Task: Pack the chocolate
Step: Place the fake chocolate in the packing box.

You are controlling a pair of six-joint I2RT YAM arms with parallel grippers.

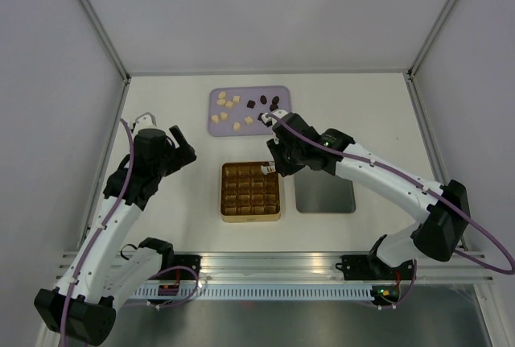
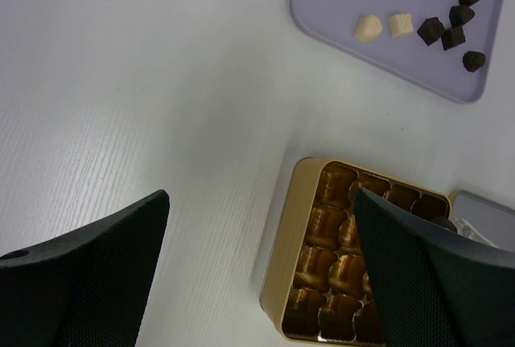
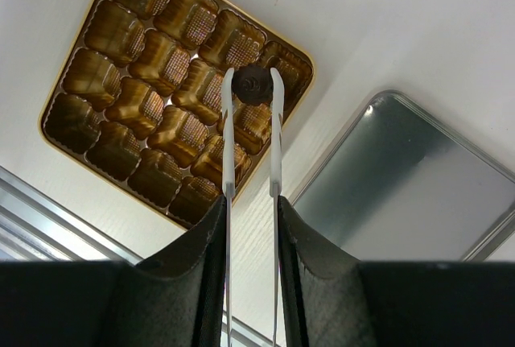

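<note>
Cream chocolate pieces and dark pieces lie on a lavender tray; they also show in the left wrist view, cream and dark. The gold gridded tin sits in front of the tray, its cells bare. My right gripper is shut on metal tweezers. The tweezers pinch one dark round piece just above the tin's far right corner cells. In the top view that gripper is at the tin's far right corner. My left gripper is open and empty, left of the tin.
The tin's grey metal lid lies flat just right of the tin, and shows in the right wrist view. An aluminium rail runs along the table's near edge. White walls stand close on three sides.
</note>
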